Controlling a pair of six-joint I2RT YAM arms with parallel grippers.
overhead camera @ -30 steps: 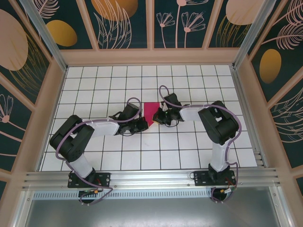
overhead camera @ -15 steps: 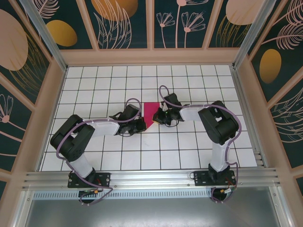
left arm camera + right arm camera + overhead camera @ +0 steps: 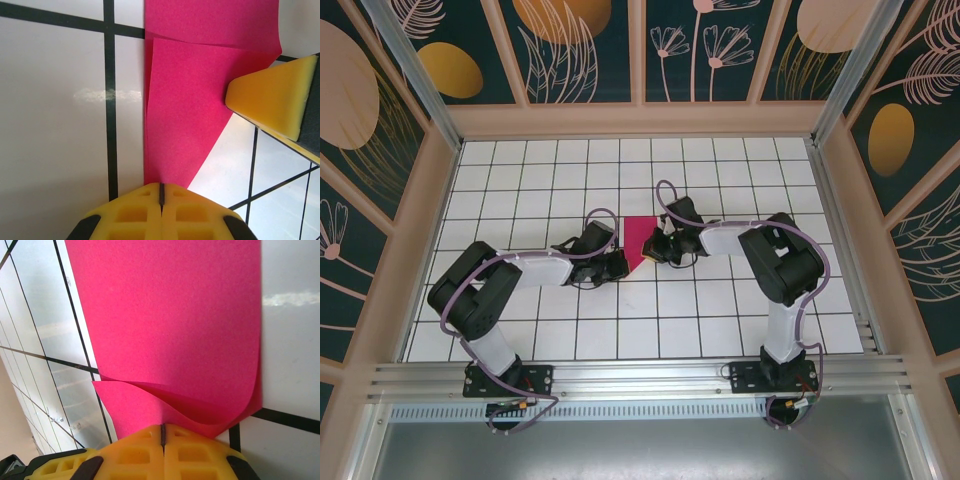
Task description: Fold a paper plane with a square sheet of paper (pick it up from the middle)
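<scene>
The square sheet of paper [image 3: 640, 236] is magenta-pink, folded into a smaller shape that tapers toward the near side, and lies on the gridded table between both arms. My left gripper [image 3: 626, 262] is shut, and its yellow tips [image 3: 161, 186] rest on the paper's [image 3: 190, 100] narrow near end. My right gripper [image 3: 657, 245] is shut too. Its tips [image 3: 162, 427] sit on a folded-over flap of the paper [image 3: 170, 315]. That flap curls up in a soft, uncreased loop at the right. A yellow right fingertip [image 3: 270, 97] touches the paper's edge in the left wrist view.
The white table [image 3: 700, 320] has black grid lines and is walled by wooden panels [image 3: 640, 120] at the back and both sides. An aluminium rail [image 3: 640, 375] runs along the near edge, where the arm bases are bolted.
</scene>
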